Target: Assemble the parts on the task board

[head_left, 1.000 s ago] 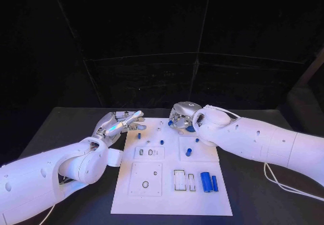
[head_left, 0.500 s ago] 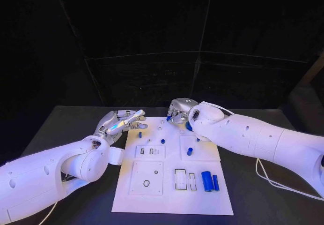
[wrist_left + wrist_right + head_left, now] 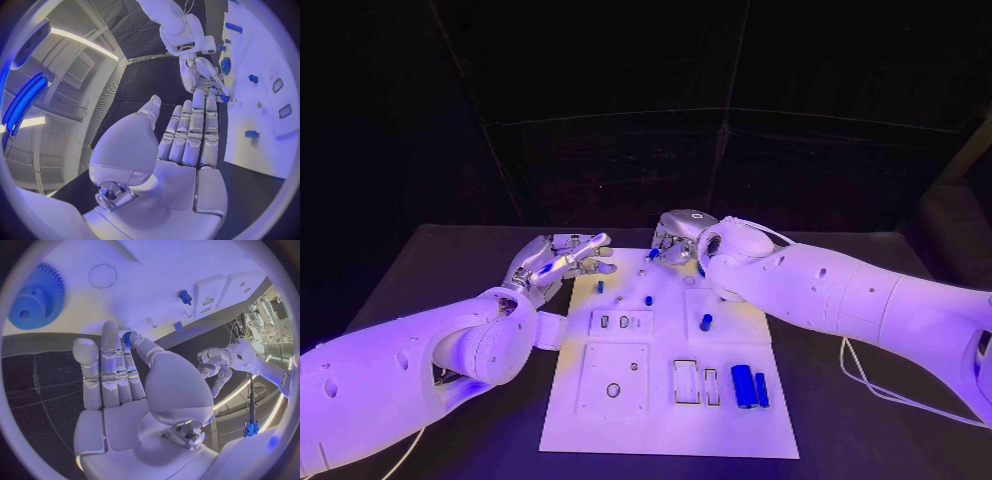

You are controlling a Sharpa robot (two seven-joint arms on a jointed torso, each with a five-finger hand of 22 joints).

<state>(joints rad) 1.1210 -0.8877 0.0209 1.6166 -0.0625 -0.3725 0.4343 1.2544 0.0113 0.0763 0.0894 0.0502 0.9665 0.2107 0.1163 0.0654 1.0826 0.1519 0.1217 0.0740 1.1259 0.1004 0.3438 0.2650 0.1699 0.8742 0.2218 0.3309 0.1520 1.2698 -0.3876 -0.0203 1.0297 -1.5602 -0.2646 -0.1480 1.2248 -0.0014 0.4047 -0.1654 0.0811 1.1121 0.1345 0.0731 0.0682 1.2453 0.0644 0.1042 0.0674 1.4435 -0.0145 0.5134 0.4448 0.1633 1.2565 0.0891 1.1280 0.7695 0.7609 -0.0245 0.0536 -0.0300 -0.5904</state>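
The white task board [image 3: 661,420] lies in the middle of the black table. My right hand [image 3: 678,240] hovers over the board's far edge and pinches a small blue gear [image 3: 127,337] between thumb and a finger. A larger blue gear [image 3: 34,297] lies flat on the board just right of that hand's fingers, near a faint round outline [image 3: 102,276]. My left hand [image 3: 568,256] is at the board's far left corner, fingers straight and apart, holding nothing; the left wrist view shows those fingers [image 3: 194,135] stretched toward the right hand [image 3: 205,75].
Small blue pegs [image 3: 599,288] [image 3: 649,299] [image 3: 705,322] stand on the board's far half. Two blue cylinders [image 3: 741,387] [image 3: 760,390] lie at the near right beside open rectangular slots [image 3: 684,383]. A round hole [image 3: 612,392] sits at the near left. A white cable [image 3: 877,385] trails off the right arm.
My right hand has shifted a little left and farther back over the board's far edge, still holding the small gear. The left hand has hardly moved.
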